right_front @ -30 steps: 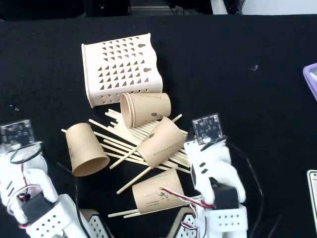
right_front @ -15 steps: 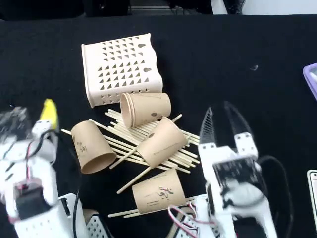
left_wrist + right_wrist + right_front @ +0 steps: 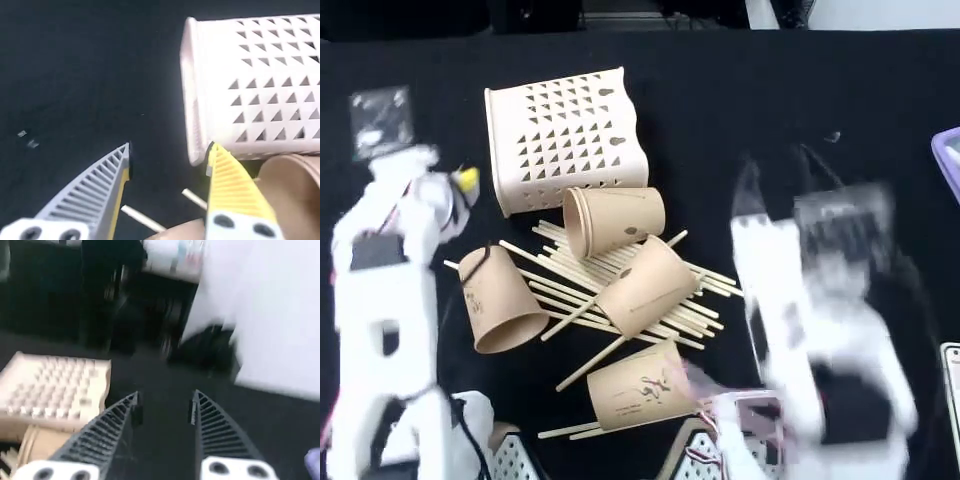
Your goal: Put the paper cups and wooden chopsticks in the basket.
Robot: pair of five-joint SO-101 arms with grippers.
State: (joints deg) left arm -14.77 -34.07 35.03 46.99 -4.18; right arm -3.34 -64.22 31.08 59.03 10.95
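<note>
The cream perforated basket lies on its side on the black table. Below it, three paper cups lie on a loose pile of wooden chopsticks. Another cup rests nearer the front. My left gripper is beside the basket's left end, above the left cup. In the left wrist view the left gripper is open and empty, with the basket just ahead. My right gripper is blurred, right of the pile. The right gripper is open and empty.
A purple object sits at the right edge of the table, with a white item lower down. Dark furniture and a white wall stand beyond the table. Bare black cloth lies to the basket's right.
Both arms have swung up from the front edge toward the far side. The left gripper now sits by the basket. The left cup has turned slightly.
</note>
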